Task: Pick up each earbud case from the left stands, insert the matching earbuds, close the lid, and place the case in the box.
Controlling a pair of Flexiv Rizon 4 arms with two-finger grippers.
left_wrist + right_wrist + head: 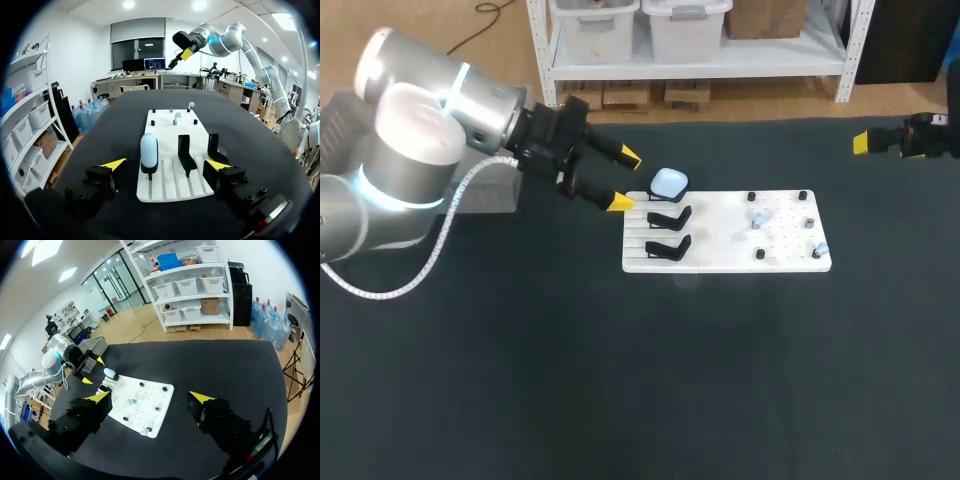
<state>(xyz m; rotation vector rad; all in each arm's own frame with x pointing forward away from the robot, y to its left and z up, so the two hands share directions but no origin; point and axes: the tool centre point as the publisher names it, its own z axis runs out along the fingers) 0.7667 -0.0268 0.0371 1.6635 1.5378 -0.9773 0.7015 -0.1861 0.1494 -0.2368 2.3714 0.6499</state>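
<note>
The pale-blue earbud case [669, 183] sits on the farthest of three black stands [669, 216] at the white board's [720, 240] left end. The left pincer [625, 180] hovers just left of it, spread and empty. The right pincer [149, 397] — also spread — hangs over the worktop's [620, 380] far right, well apart.
</note>
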